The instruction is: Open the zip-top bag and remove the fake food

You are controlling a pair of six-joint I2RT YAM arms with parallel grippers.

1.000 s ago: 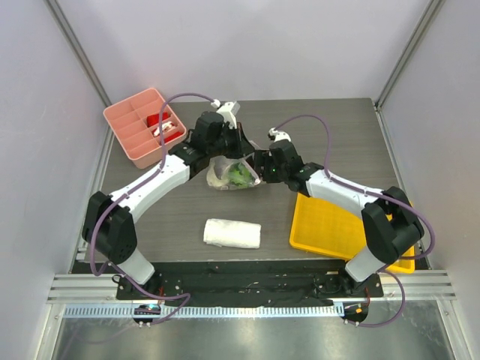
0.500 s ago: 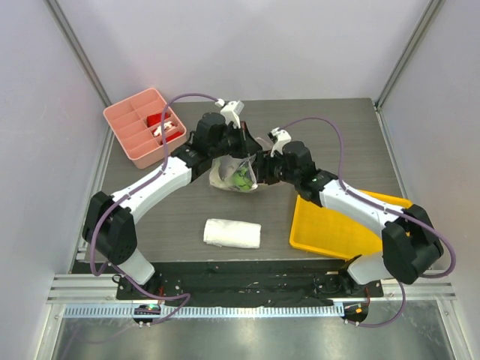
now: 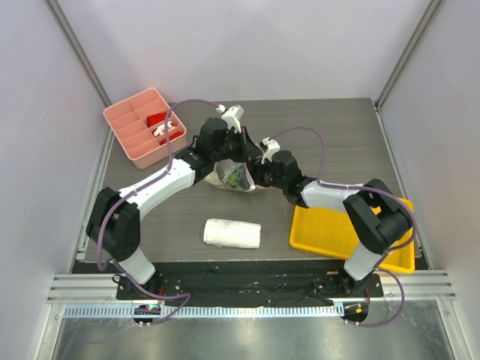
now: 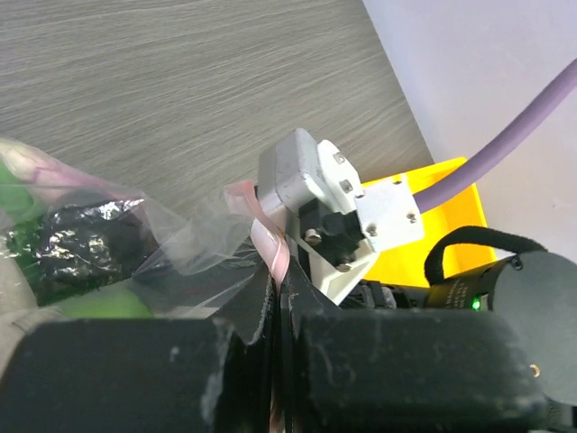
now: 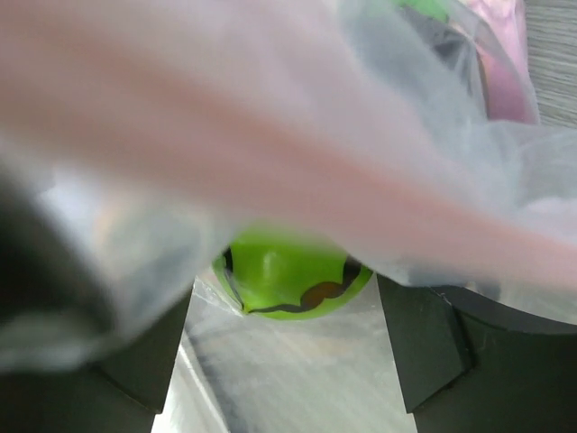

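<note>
The zip-top bag (image 3: 232,177) was at the middle of the table (image 3: 322,127). The left gripper (image 4: 276,290) pinched its pink zip strip (image 4: 270,247) (fingers pressed tight together). The right gripper (image 5: 287,311) stood spread, with bag film and the green striped ball (image 5: 288,269) between its fingers.

The right claw (image 3: 260,166) has slid left toward frame centre, and the zip-top bag (image 3: 234,178) now looks narrower
</note>
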